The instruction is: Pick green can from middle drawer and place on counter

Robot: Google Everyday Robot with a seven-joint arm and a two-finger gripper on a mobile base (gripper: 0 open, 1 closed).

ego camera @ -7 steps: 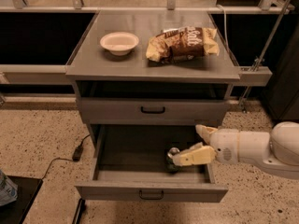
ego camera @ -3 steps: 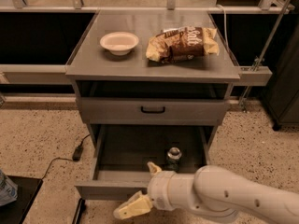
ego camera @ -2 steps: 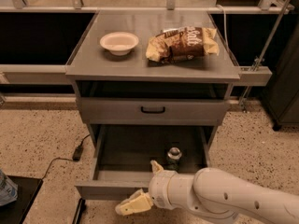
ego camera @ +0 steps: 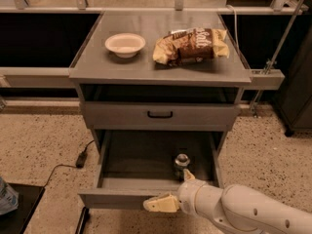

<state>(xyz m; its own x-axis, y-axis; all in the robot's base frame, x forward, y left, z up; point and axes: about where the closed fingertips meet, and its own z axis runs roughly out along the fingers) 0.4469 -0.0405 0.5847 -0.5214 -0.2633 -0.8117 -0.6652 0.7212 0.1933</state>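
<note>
The green can (ego camera: pixel 182 164) stands upright on the dark floor of the open middle drawer (ego camera: pixel 139 155), near its front right. My gripper (ego camera: pixel 174 190) is at the drawer's front edge, just in front of and below the can. It is open and empty: one cream finger (ego camera: pixel 161 204) lies over the front panel and the other tip points up beside the can. The counter (ego camera: pixel 146 69) is the grey cabinet top above the drawers.
A white bowl (ego camera: pixel 125 44) and a brown chip bag (ego camera: pixel 192 44) lie on the counter. A closed drawer with a black handle (ego camera: pixel 160 114) sits above the open one. A black cable (ego camera: pixel 73 165) runs over the floor at the left.
The gripper left the can inside the drawer, swung out to the drawer's front, and has since moved a little right and up toward the can. The can has not moved.
</note>
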